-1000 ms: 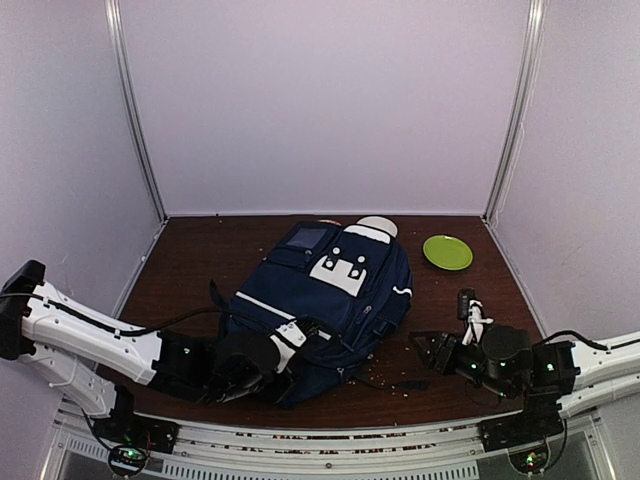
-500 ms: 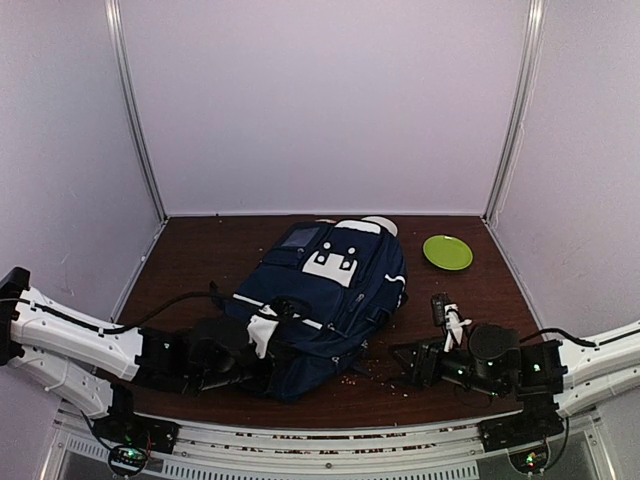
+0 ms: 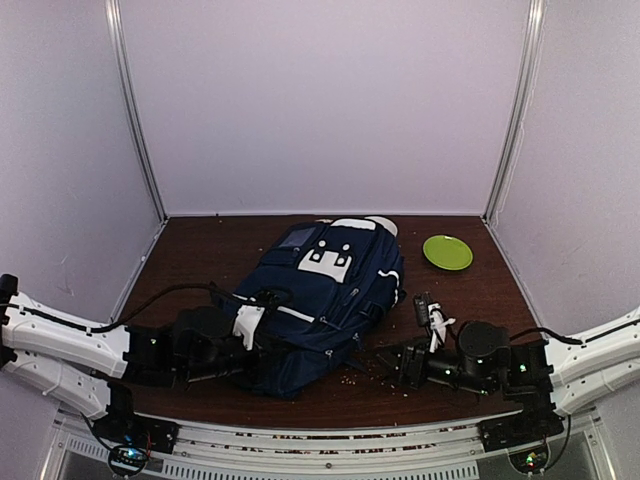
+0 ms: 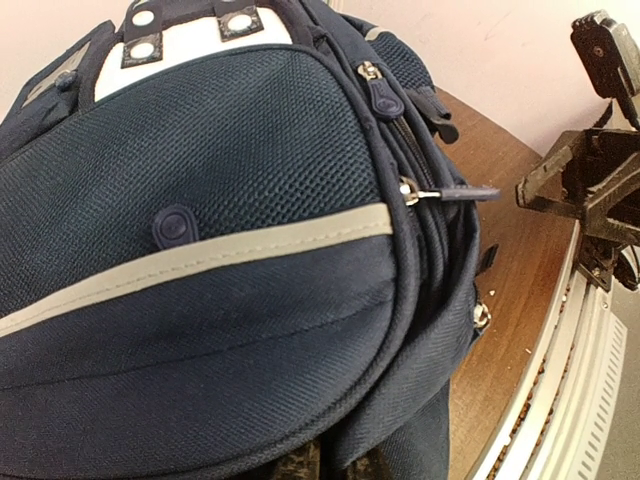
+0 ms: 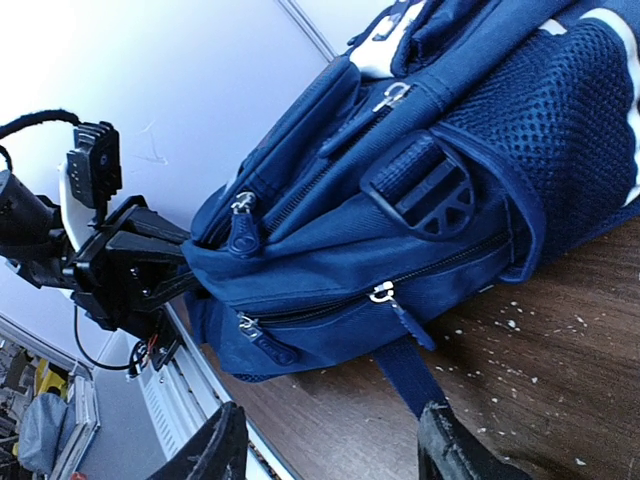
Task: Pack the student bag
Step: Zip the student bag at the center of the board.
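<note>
The student bag (image 3: pixel 325 285) is a large navy backpack with grey stripe trim, lying flat in the middle of the table. My left gripper (image 3: pixel 258 340) sits at its near-left end, shut on a fold of the bag's fabric. In the left wrist view the bag (image 4: pixel 220 250) fills most of the frame and the table, the front rail and my right gripper show to its right. My right gripper (image 3: pixel 388 362) lies low on the table just right of the bag, open. In its wrist view the open gripper (image 5: pixel 330 455) faces the bag's side (image 5: pixel 400 200), with a strap (image 5: pixel 410 375) lying between the fingers, untouched.
A green plate (image 3: pixel 447 251) sits at the back right. Pale crumbs (image 3: pixel 385 375) are scattered on the brown table (image 3: pixel 190 260) between the bag and my right gripper. White walls close in the back and both sides. The table's metal front rail (image 5: pixel 190 400) runs close by.
My left arm has pulled back to the left, dragging the bag with it and turning it. My right gripper has followed leftward, staying close to the bag's side.
</note>
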You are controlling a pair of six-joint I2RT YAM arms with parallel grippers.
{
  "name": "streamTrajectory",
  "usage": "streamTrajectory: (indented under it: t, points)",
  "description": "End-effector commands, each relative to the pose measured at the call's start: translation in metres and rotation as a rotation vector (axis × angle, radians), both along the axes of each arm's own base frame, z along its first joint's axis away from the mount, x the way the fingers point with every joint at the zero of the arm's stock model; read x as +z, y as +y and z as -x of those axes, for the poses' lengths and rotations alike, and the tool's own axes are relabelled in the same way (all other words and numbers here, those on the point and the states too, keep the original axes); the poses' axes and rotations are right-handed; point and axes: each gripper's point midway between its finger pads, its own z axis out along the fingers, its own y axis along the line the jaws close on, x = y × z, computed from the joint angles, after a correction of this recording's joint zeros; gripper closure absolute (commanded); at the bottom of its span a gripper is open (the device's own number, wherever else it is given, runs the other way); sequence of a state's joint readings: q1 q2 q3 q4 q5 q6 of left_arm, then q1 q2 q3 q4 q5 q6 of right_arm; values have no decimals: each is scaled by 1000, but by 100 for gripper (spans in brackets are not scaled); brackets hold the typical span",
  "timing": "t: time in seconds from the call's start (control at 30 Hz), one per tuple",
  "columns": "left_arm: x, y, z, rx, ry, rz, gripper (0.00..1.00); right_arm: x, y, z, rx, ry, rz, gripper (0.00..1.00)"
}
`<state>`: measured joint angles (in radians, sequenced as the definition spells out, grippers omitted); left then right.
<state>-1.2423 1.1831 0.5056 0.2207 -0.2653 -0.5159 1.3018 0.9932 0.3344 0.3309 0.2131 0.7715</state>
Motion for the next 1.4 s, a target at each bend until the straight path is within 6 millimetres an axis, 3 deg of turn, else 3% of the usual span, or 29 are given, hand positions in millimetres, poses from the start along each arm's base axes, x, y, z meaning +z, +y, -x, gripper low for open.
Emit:
streamTrajectory:
  t: [0.0,0.23,0.53,0.77,1.37]
  points:
    - [25,11,-20,108,-38,88,100,26,21,10,103,-33,-125,42]
    - [25,17,-21,122,-50,67,100,9,10,-21,1,-17,-40,52]
    - [16,19,-22,133,-40,34,100,-23,26,-37,48,-1,91,60]
    - [17,19,-23,135,-46,26,100,-31,45,-38,96,13,87,63]
    - [17,19,-24,139,-47,13,100,-41,48,-47,74,-17,153,71]
